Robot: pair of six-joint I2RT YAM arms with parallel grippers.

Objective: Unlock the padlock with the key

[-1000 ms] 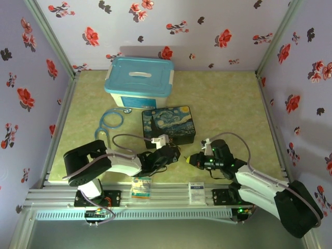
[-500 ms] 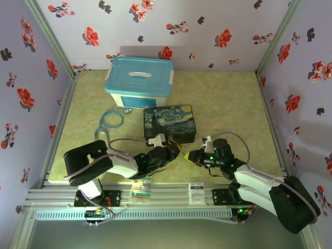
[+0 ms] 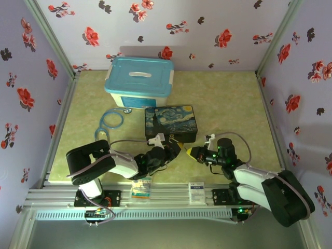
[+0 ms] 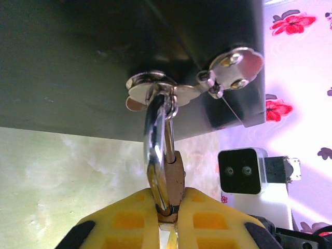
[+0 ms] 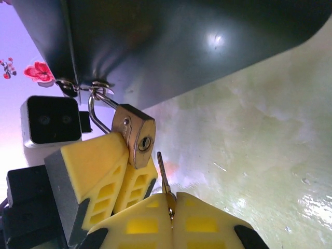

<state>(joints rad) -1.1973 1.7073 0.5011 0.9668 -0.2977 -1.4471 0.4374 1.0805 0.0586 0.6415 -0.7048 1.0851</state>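
Top external view.
- Left end effector [image 3: 175, 149]: clenched. Just ahead of it is the near wall of a dark rectangular box printed with a swirling night sky [image 3: 170, 122]. What it grips is too small to make out here.
- Right end effector [image 3: 191, 152]: clenched, tip pointing at the left end effector, the two just beside each other.
- Pale green mottled surface [image 3: 228, 104]: carries the box. Beyond the box stands a white plastic tub with a teal lid [image 3: 139, 80], and beside that lies a loop of light blue tubing [image 3: 111, 119].

Left wrist view.
- Tiny brass-gold padlock [image 4: 175, 174]: body pinched between the yellow pads of the left end effector, so this end effector is grasping the padlock.
- Thin silvery shackle [image 4: 154, 135]: runs straight ahead of the fingertips and passes through the silvery metal hasp [image 4: 150, 88] on the box wall.

Right wrist view.
- Very small thin brass-gold metal key [image 5: 162, 174]: bow clamped between the yellow pads of the right end effector, blade projecting straight ahead of the fingertips.
- Key tip: just beside the keyhole in the padlock's end face, outside it.
- Padlock: ahead and slightly to the left of the right end effector, hanging from the hasp and held by the left end effector's yellow fingers [image 5: 93, 161].
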